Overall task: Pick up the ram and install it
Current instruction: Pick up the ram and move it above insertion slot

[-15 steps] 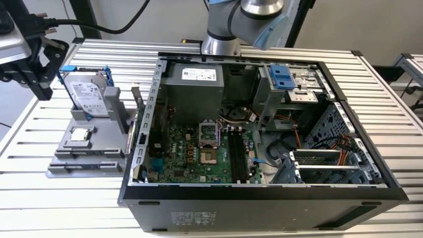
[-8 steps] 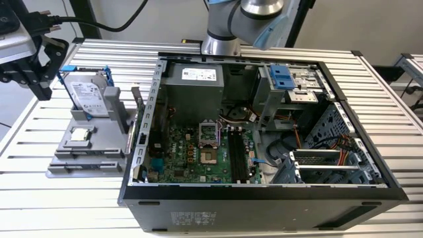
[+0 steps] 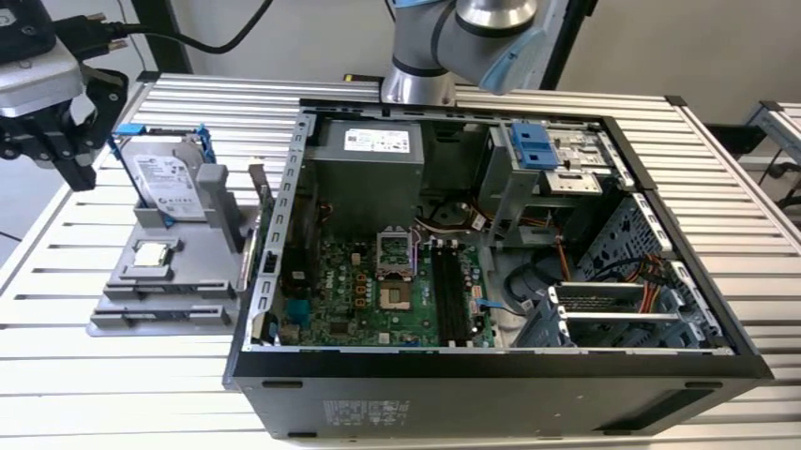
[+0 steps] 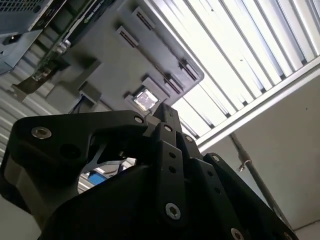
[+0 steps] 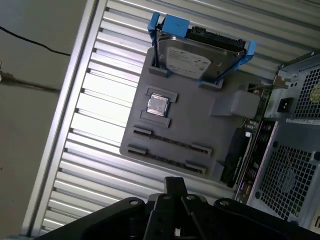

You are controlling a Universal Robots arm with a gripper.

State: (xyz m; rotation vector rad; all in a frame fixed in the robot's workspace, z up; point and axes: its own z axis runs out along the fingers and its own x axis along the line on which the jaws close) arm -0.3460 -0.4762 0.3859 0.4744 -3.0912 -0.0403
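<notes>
Two long, thin dark sticks that look like the ram [image 3: 257, 214] lie in the long clips at the front of the grey holder [image 3: 150, 291]. In the first wrist view the ram [image 5: 234, 156] is two narrow dark strips below a small square chip. My gripper [image 3: 73, 171] hangs above the table at the exterior view's left, beside the holder's back corner and apart from the ram. In both wrist views the gripper [image 5: 175, 182] [image 4: 167, 112] has its fingers pressed together with nothing between them. The motherboard's black slots [image 3: 445, 286] lie inside the open case.
The grey holder [image 5: 200, 125] also carries a silver hard drive [image 3: 165, 183] in a blue frame and a small square processor chip [image 3: 152, 253]. The open computer case [image 3: 501, 366] fills the middle of the slatted metal table [image 3: 75, 375], and the arm's base [image 3: 419, 84] stands behind it.
</notes>
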